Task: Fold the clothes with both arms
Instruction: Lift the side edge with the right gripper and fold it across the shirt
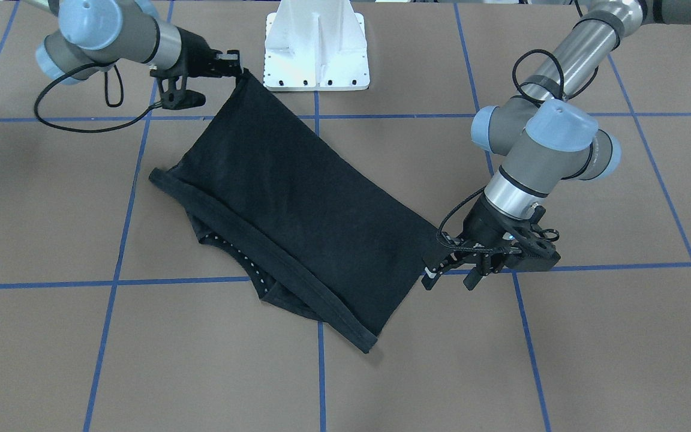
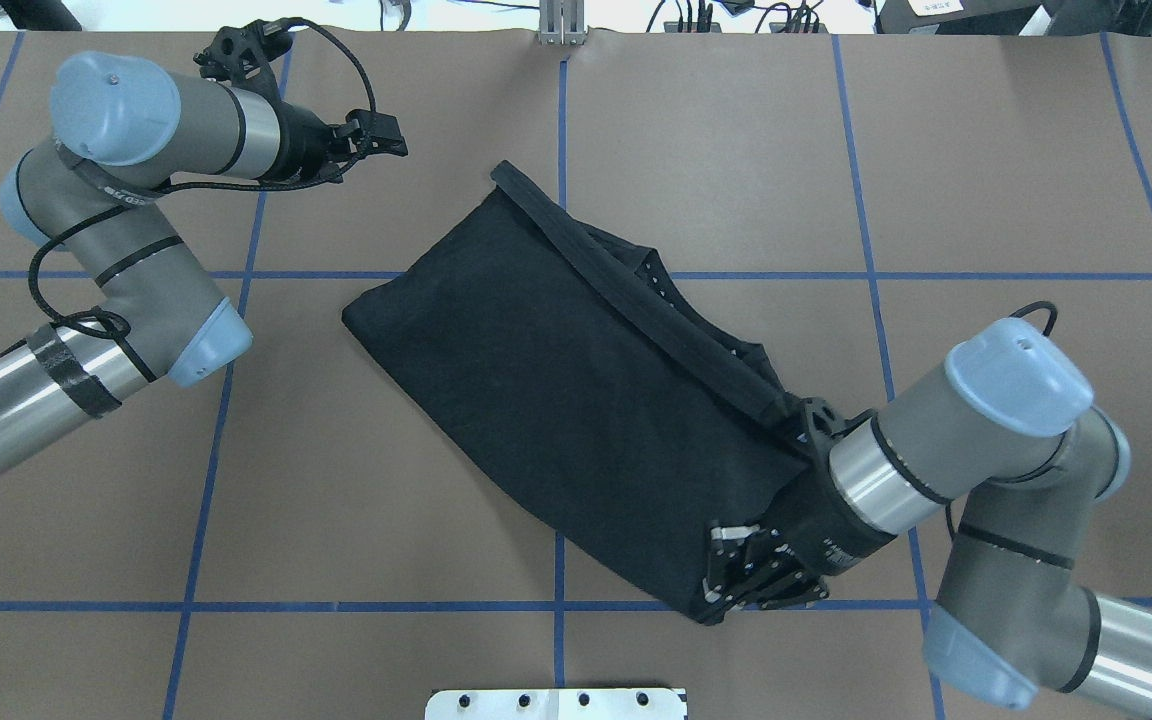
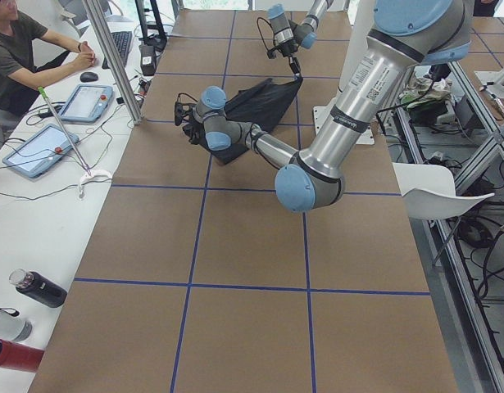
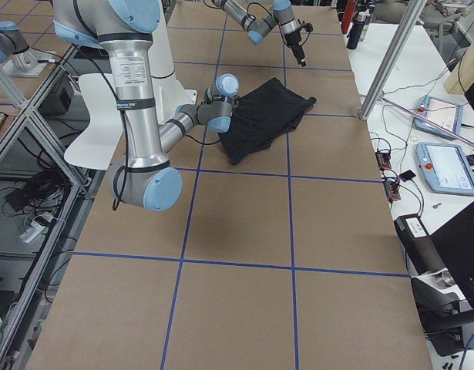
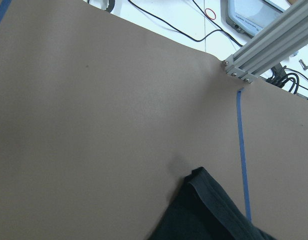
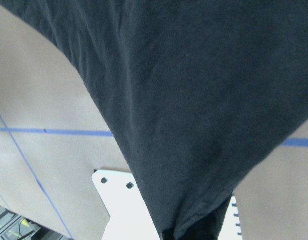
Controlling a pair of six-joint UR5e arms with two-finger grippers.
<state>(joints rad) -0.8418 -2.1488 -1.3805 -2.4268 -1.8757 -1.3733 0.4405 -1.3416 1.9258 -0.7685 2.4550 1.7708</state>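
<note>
The black T-shirt (image 1: 297, 204) lies folded over on the brown table, with its hem band (image 1: 273, 252) along the edge nearest the front camera. My right gripper (image 1: 239, 67) is shut on one corner and holds it up off the table (image 2: 721, 575). From that corner the cloth slopes down to the table and fills the right wrist view (image 6: 194, 100). My left gripper (image 1: 448, 277) hangs open beside the opposite corner, holding nothing. In the overhead view the left gripper (image 2: 391, 137) stands apart from the shirt (image 2: 576, 400). A hem corner (image 5: 209, 200) shows in the left wrist view.
The white pedestal base (image 1: 317, 54) stands at the robot's side of the table, close behind the raised corner. Blue tape lines (image 2: 561, 545) cross the brown surface. A seated person (image 3: 22, 49), tablets and bottles are on the bench beyond the far edge, by an aluminium post (image 5: 264, 50).
</note>
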